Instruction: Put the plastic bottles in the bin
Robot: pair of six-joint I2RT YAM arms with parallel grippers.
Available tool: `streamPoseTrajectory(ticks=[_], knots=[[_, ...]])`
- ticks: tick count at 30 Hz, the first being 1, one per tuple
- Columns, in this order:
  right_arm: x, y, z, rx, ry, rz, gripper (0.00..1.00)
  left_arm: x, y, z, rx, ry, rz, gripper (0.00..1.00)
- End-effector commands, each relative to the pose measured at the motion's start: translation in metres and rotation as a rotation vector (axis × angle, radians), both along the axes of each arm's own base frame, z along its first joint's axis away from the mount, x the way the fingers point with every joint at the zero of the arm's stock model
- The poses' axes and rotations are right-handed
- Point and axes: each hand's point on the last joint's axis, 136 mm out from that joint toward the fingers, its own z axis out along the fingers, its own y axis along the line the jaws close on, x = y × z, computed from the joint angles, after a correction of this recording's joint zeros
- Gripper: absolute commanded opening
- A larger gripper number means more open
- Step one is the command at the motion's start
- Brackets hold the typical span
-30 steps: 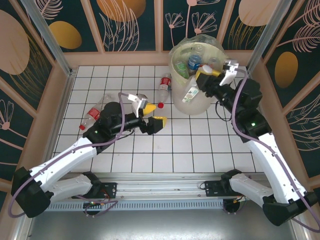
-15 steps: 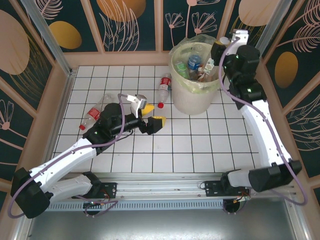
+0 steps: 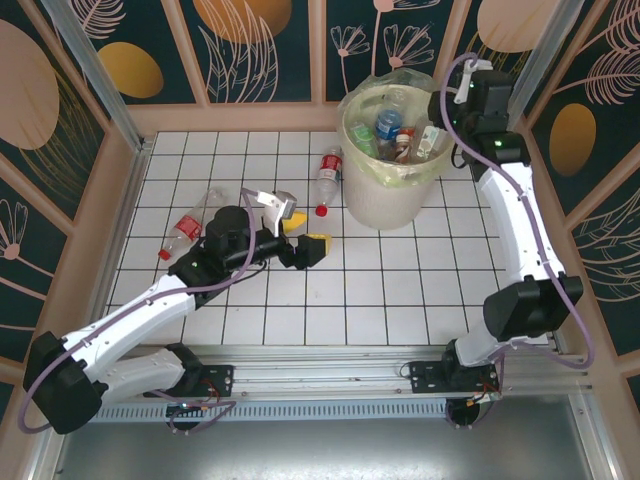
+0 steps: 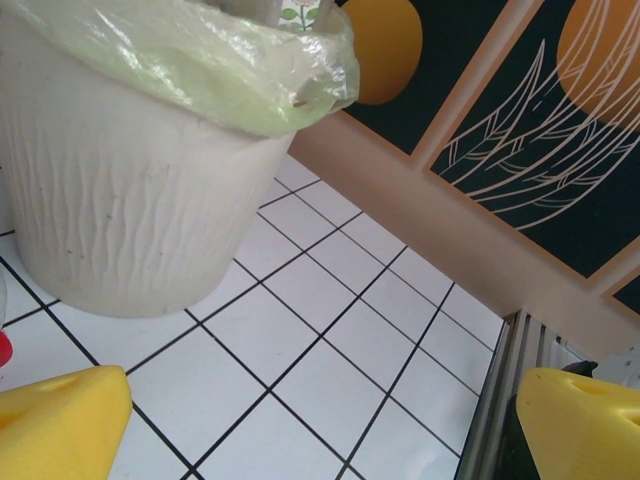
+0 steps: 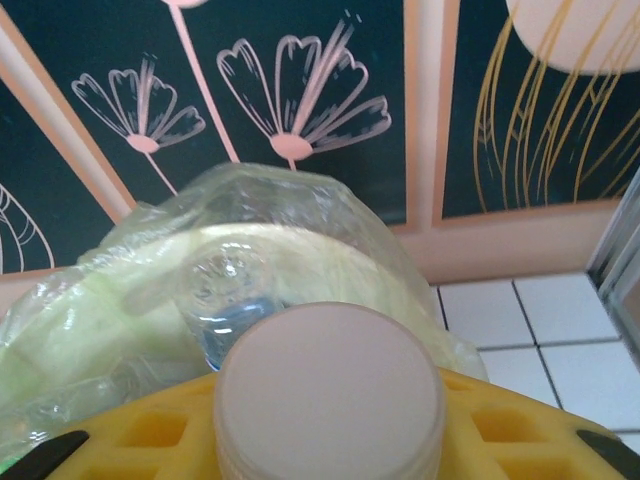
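The bin point(image 3: 385, 195), cream-yellow with a clear liner, stands at the back of the tiled floor with several plastic bottles point(image 3: 388, 125) inside. My right gripper point(image 3: 443, 122) hangs over its right rim, shut on a white-capped bottle point(image 3: 432, 141). The cap point(image 5: 330, 385) sits between the yellow fingers point(image 5: 520, 430), above the bin's liner point(image 5: 150, 290). On the floor lie a red-labelled bottle point(image 3: 328, 172) left of the bin and one more point(image 3: 185, 228) further left. My left gripper point(image 3: 303, 233) is open and empty, high over the tiles point(image 4: 320, 430) beside the bin point(image 4: 130, 200).
Patterned walls and a pink ledge point(image 3: 240, 118) close in the floor on three sides. A metal rail point(image 3: 320, 358) runs along the near edge. A red cap point(image 3: 321, 210) of the nearest floor bottle lies just beyond my left fingers.
My right arm has swung from the bin's front to over its right rim, carrying the white-capped bottle. The left arm has hardly moved.
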Motion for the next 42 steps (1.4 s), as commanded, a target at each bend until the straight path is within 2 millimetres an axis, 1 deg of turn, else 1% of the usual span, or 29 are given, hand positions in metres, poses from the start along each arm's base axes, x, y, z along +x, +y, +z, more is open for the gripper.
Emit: streamPoseTrajectory(ticks=[1,5,8,10,13,15,22,25,28,30,35,36,39,42], knots=[[0.001,-0.003,-0.005,0.110,0.062,0.037,0.44,0.001,0.000,0.000,0.016,-0.014,0.003,0.99],[0.007,-0.010,-0.020,0.150,0.116,0.046,0.45,0.001,0.000,-0.002,0.024,-0.010,0.007,0.99],[0.009,-0.011,-0.027,0.186,0.137,0.064,0.47,0.002,-0.001,-0.004,0.027,-0.009,0.007,0.99],[0.010,-0.011,-0.028,0.233,0.140,0.090,0.47,0.003,-0.001,-0.007,0.033,-0.004,0.008,0.99],[0.007,-0.008,-0.022,0.310,0.120,0.160,0.46,0.004,-0.002,-0.009,0.037,0.003,0.006,0.99],[0.007,-0.008,-0.023,0.300,0.129,0.165,0.46,0.004,-0.002,-0.010,0.039,0.002,0.006,0.99],[0.006,0.000,-0.040,0.299,0.187,0.218,0.52,0.007,-0.006,-0.012,0.043,0.008,-0.001,0.99],[0.006,0.002,-0.042,0.293,0.196,0.231,0.56,0.009,-0.009,-0.014,0.049,0.011,-0.005,0.99],[0.007,-0.003,-0.037,0.267,0.173,0.200,0.61,0.012,-0.008,-0.015,0.053,0.012,0.014,0.99],[0.007,-0.008,-0.028,0.253,0.143,0.176,0.62,0.017,-0.005,-0.016,0.062,0.012,0.048,0.99],[0.003,-0.025,0.000,0.205,0.044,0.085,0.63,0.036,0.008,-0.029,0.114,0.039,0.182,0.99],[0.001,-0.025,0.007,0.200,0.020,0.085,0.63,0.039,0.010,-0.032,0.120,0.046,0.206,0.99],[-0.015,-0.018,0.024,0.190,-0.057,0.131,0.62,0.048,0.014,-0.041,0.139,0.063,0.255,0.99],[-0.036,-0.007,0.035,0.180,-0.118,0.186,0.62,0.058,0.013,-0.053,0.167,0.084,0.289,0.99]])
